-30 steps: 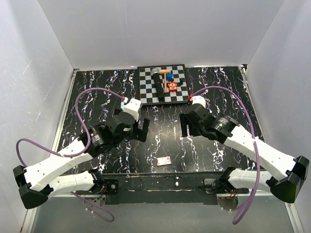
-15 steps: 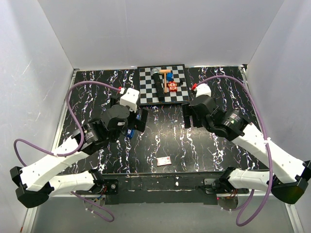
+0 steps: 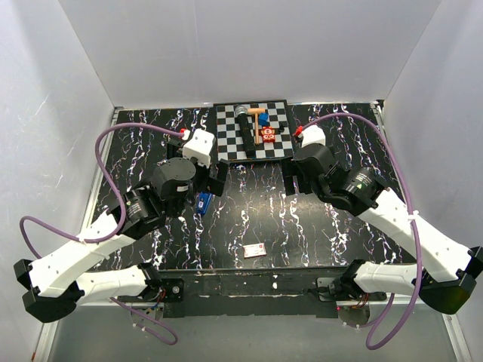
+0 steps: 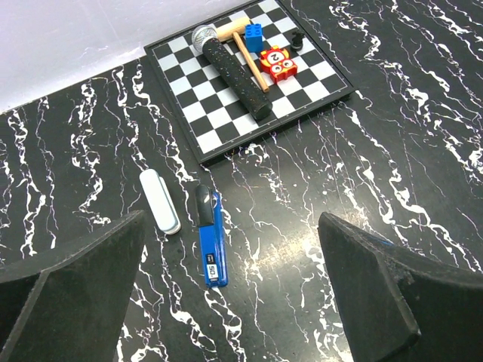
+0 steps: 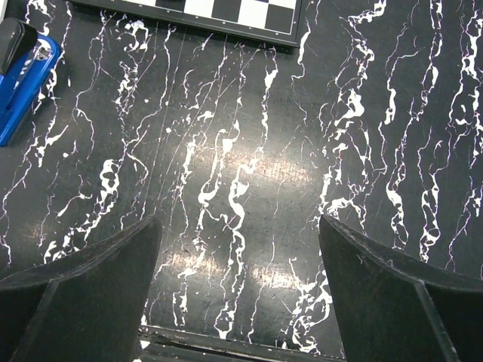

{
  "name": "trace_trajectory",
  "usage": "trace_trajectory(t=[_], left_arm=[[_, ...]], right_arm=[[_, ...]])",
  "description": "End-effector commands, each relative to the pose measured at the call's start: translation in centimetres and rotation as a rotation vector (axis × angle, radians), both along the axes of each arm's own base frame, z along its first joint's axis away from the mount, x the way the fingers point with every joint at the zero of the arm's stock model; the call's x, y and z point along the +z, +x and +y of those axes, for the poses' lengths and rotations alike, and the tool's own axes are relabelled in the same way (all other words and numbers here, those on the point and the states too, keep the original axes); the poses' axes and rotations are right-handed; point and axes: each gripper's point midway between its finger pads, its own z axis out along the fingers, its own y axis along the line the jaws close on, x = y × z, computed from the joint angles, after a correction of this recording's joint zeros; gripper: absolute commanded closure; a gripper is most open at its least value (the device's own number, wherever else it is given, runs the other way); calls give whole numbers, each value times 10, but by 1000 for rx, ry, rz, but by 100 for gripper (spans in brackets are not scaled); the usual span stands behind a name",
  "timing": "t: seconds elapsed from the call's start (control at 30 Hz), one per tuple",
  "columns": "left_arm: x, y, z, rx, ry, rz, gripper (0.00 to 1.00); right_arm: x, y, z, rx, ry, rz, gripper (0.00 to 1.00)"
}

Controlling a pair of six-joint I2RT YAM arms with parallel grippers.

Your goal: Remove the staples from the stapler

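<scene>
The dark-blue stapler [image 3: 202, 201] with a black end lies flat on the black marbled table, just near of the left gripper. In the left wrist view the stapler [image 4: 210, 241] lies between and ahead of the fingers, untouched. My left gripper [image 3: 211, 179] hovers above it, open and empty; its dark fingers [image 4: 72, 298] stand wide apart. My right gripper [image 3: 296, 179] is open and empty over bare table to the right. The right wrist view shows the stapler [image 5: 21, 84] at its upper left edge.
A white oblong piece [image 4: 160, 201] lies just left of the stapler. A chessboard [image 3: 229, 143] at the back middle carries a black microphone [image 4: 234, 72], a wooden hammer, a blue brick and red pieces. A small card [image 3: 254, 250] lies near the front edge.
Both grippers have risen higher above the table. The left arm's move has uncovered the stapler in the top view.
</scene>
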Motion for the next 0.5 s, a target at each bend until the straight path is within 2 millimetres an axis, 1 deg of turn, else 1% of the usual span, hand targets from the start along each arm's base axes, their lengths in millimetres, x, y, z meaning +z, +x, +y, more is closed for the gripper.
trace_trajectory(t=[0.0,0.23,0.37,0.47], left_arm=[[19,3,6,31,-18,-45,2],[21,4,7,37,-21,-49,2],[23,3,7,35,-29,-49,2],[25,4,5,32,-31,-49,2]], right_arm=[[19,10,0,-21,25,-72,7],[24,10,-5,-36,27,-91,6],[27,5,-9,-15,35,-101,6],[35,7,-15,-64,38,-95,6]])
